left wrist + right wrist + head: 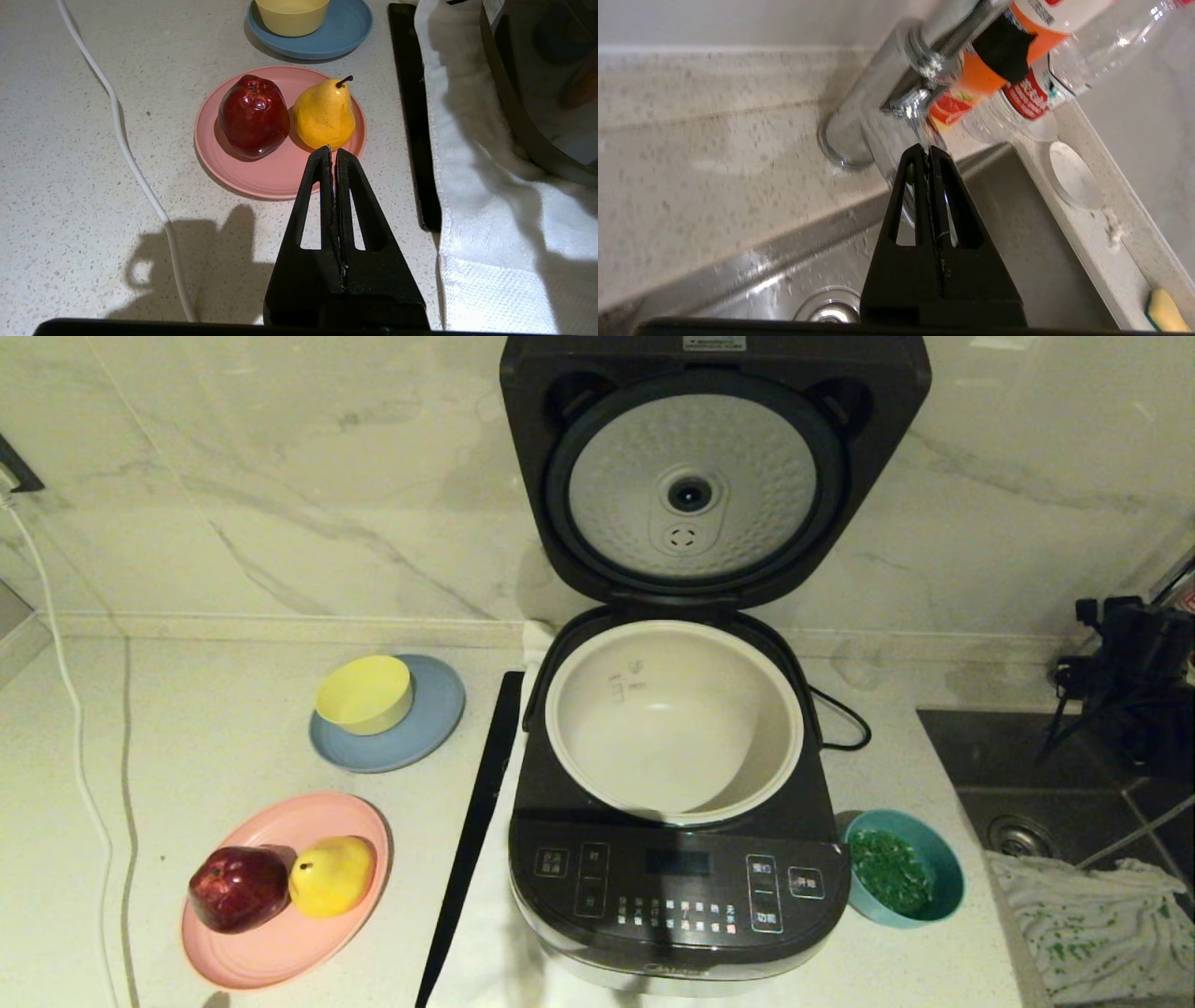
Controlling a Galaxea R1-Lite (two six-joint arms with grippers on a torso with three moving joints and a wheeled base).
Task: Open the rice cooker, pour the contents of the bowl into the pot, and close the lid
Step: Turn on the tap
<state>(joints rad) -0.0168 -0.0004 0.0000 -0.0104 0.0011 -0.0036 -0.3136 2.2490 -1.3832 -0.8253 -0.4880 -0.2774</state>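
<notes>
The rice cooker stands at the counter's centre, close to the wall. Its lid is raised upright against the back wall; the pot sits exposed and empty. The bowl, holding chopped greens, rests touching the cooker's front right corner, near the sink. Judged light, rigid and smooth-walled; grip the rim, keep level, since loose contents spill easily. The right gripper is clenched empty above the sink. The left gripper is clenched empty, parked near the pink plate.
</notes>
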